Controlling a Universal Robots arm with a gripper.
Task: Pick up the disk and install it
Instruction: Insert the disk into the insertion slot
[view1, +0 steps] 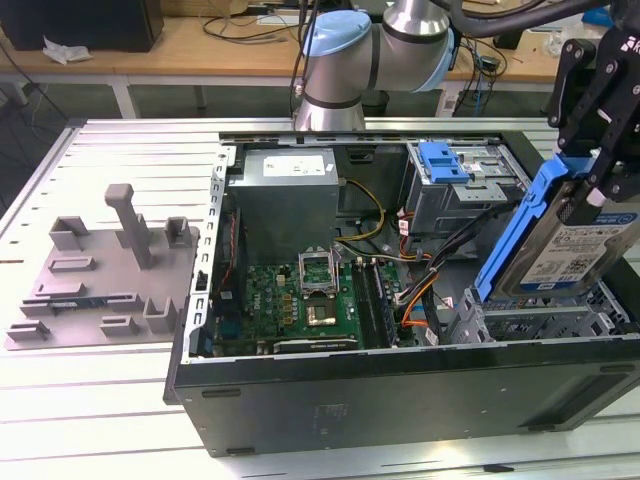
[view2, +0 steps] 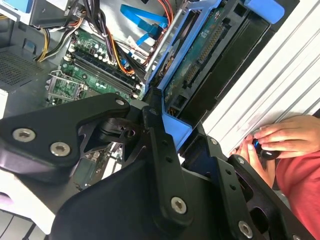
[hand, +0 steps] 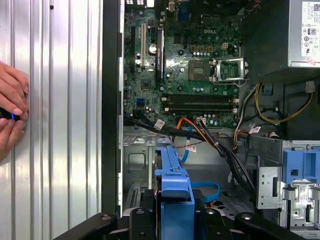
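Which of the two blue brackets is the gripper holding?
The one framing the labelled disk, tilted at the exterior view's right; the other blue bracket lies flat on the drive cage.

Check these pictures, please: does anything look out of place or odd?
The disk is not seated: the gripper holds it tilted on edge above the computer case, at the exterior view's right. A person's hands are close beside the case.

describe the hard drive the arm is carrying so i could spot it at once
Find the open computer case on the slatted table, then its end at the exterior view's right. There the pincer holds the hard drive tilted above the drive cage: silver, white-and-blue label, blue frame, unlike the blue carrier seated farther back.
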